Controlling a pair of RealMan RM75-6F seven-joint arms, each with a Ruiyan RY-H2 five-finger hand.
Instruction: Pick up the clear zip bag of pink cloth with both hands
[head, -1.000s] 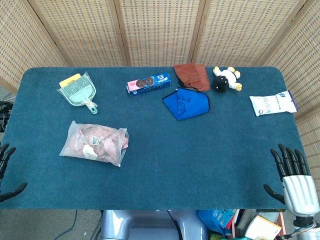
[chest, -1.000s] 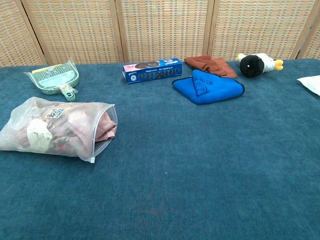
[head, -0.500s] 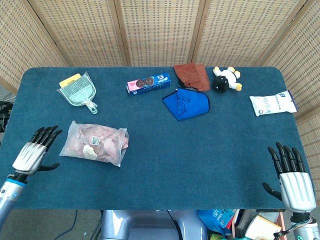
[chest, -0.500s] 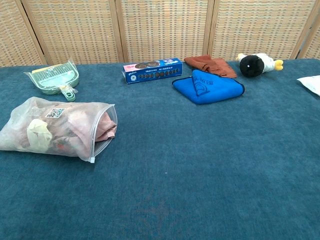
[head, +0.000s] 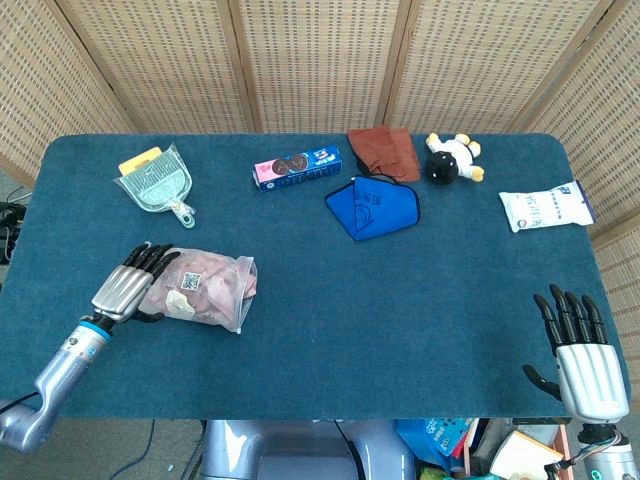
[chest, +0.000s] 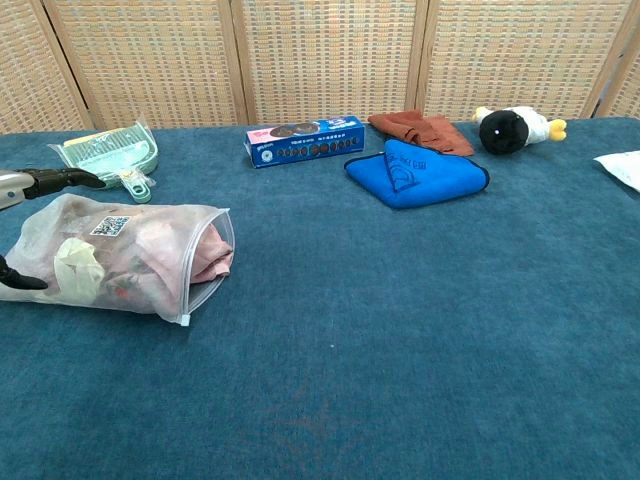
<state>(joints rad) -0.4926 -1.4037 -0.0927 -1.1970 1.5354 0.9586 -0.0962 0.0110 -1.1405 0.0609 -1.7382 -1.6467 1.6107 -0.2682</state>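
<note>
1. The zip bag of pink cloth (head: 196, 287) lies flat on the counter (head: 400, 290), front-left.
2. The left robot hand (head: 133, 285) is spread wide over its left end, apparently to cup it.
3. The right robot hand (head: 583, 358) is wide, empty, well apart.

Clear zip bag (head: 200, 287) of crumpled pink cloth, lying flat, front-left on the blue table, zip end facing right

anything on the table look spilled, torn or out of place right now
Nothing looks spilled or damaged. The only oddity is the clear zip bag: its mouth at the right end gapes open, with pink cloth bunched just inside the opening. The left hand is over its other end; the right hand is far off, at the table's near right corner.
</note>
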